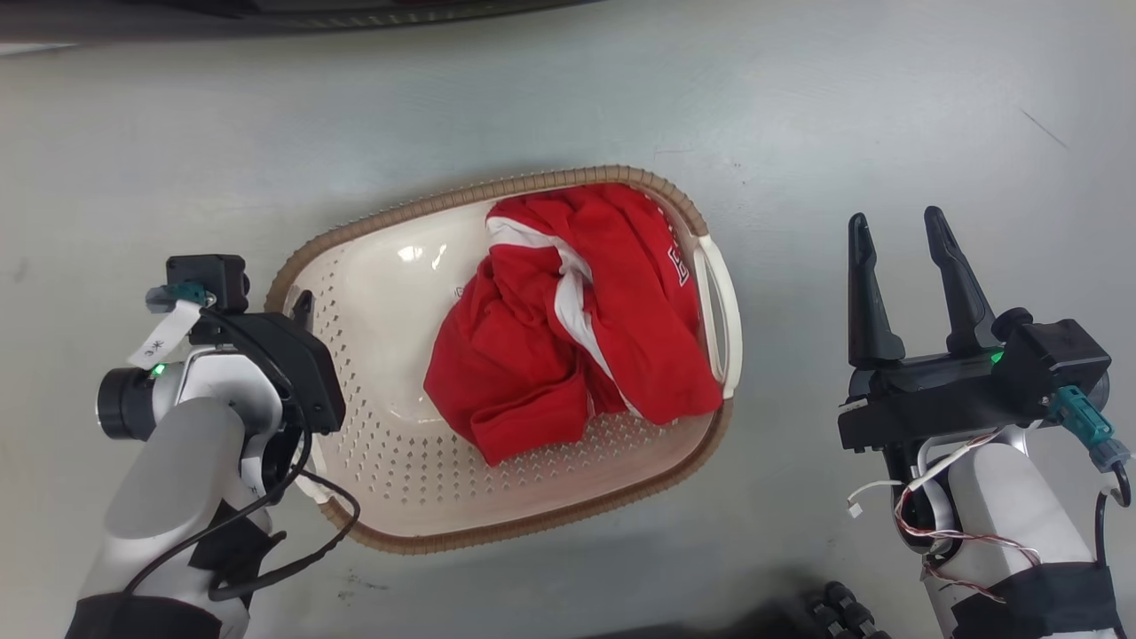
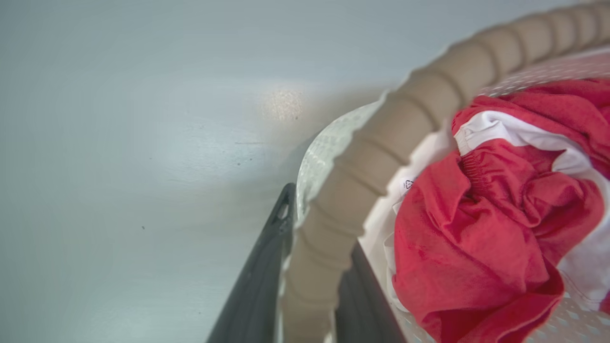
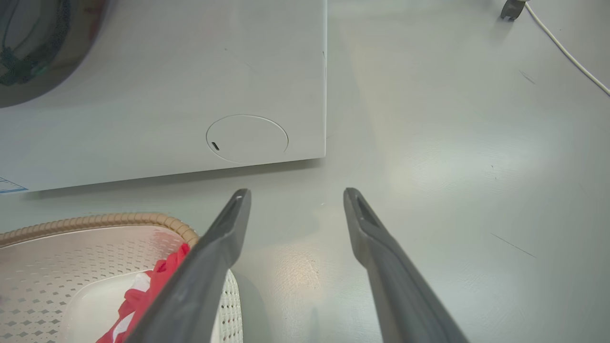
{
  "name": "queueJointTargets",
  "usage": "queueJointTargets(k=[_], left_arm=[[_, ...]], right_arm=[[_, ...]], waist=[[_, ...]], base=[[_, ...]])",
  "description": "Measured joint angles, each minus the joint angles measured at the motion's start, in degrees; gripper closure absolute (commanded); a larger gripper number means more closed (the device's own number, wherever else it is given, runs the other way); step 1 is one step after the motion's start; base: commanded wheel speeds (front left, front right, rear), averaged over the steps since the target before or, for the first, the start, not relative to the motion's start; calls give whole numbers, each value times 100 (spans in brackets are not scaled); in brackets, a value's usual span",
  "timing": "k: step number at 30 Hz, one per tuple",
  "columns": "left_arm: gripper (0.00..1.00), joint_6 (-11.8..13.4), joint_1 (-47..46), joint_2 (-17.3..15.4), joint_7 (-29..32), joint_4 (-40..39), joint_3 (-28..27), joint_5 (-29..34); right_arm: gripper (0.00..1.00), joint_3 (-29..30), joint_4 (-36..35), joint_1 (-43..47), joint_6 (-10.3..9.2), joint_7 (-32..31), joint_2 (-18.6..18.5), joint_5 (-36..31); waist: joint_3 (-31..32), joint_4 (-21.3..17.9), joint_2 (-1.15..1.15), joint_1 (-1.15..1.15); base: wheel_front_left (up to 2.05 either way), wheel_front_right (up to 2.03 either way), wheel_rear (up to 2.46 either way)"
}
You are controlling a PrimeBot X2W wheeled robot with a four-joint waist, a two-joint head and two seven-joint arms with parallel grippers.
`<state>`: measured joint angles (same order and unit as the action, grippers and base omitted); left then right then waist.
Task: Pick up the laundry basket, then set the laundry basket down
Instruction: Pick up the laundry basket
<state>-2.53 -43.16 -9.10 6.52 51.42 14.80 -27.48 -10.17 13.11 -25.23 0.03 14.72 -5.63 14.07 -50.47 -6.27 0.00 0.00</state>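
A: Head view first. Where is the laundry basket (image 1: 390,435)?

B: Middle of the frame, long axis running from lower left to upper right, with grey floor (image 1: 621,89) all round it. A crumpled red garment (image 1: 550,355) with white stripes lies in its right half.

A: And the grippers?

B: The left gripper (image 1: 303,309) is at the basket's left rim. The right gripper (image 1: 895,220) is at the right of the frame, well apart from the basket, its fingers spread and holding nothing.

A: Left wrist view?

B: The left gripper (image 2: 319,224) grasps the brown rim (image 2: 381,152) — one dark finger outside the perforated wall, one inside. The garment (image 2: 476,238) is at the right.

A: Right wrist view?

B: The right gripper (image 3: 296,193) is parted over bare floor. The basket (image 3: 95,247) sits in the lower left corner, a white washing machine (image 3: 167,85) fills the upper left, and a thin cable (image 3: 567,52) crosses the upper right.
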Motion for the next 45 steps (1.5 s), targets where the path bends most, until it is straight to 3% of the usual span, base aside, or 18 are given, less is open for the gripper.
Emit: queueJointTargets(k=[13,14,15,29,45], left_arm=[[100,-56,-134,43,32,288,13,13],[36,-57,-138,52,5,308,10,3],[0,-58,-140,56,-22,319,15,4],[0,-152,-171,229,-747,412,-78,-32],[0,-202,316,428,-1984,153,-44,-8]], right_arm=[[0,84,4,-3,67,0,18,-34],[0,89,4,-3,75,0,19,-38],[0,93,5,-4,76,0,20,-49],[0,222,167,-3,135,0,20,-103],[0,363,428,104,258,0,-183,-260]], waist=[[0,-59,0,0],[-1,-58,0,0],[-2,-56,0,0],[199,58,0,0],[1225,342,0,0]], base=[[0,0,0],[0,0,0],[0,0,0],[0,0,0],[0,0,0]])
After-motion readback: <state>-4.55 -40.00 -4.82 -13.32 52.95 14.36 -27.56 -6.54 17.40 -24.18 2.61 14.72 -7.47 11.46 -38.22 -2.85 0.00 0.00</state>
